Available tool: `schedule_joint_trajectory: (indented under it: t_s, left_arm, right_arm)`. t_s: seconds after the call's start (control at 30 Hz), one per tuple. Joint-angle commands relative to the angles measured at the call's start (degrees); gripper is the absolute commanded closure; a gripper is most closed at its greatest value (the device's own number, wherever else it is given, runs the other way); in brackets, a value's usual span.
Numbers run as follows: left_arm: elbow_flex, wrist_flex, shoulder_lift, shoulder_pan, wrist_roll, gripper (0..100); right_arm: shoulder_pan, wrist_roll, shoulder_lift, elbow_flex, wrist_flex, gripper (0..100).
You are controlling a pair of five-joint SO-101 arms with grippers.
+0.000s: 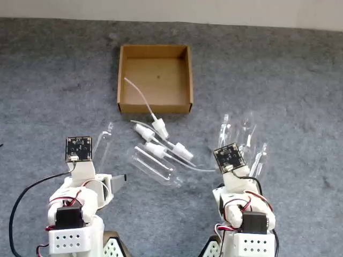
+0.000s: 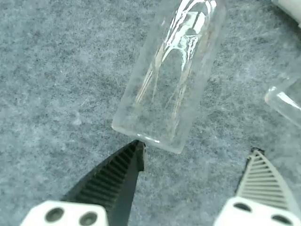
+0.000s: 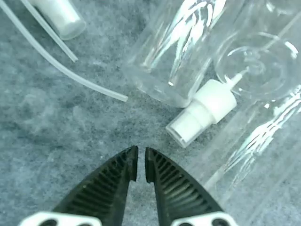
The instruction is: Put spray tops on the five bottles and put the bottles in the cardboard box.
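At the base edge of a bottle (image 2: 174, 70), the left gripper (image 2: 197, 148) is half open, the right gripper (image 3: 141, 155) closed.

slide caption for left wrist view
Open left gripper at the end of a clear plastic bottle lying on grey carpet

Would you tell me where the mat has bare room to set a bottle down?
Bare mat lies left of the cardboard box, right of it, and beyond its far wall. The box floor is free except a tube end hanging in. Crowded: in front of the box's near wall, spray tops and a bottle; right of those, a bottle cluster.
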Motion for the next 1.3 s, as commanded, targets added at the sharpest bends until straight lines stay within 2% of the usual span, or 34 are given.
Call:
schedule_joint_trajectory:
  t_s: [0.0,1.27]
  left_arm:
    - [1.1,0.18,-0.84,1.54,0.26,83]
    - [1.1,0.09,-0.75,3.3,0.09,83]
  right_arm:
    - [-0.22,-0.26,-1.01,6.11,0.31,98.2]
    - [-0.22,-0.26,-1.01,6.11,0.31,98.2]
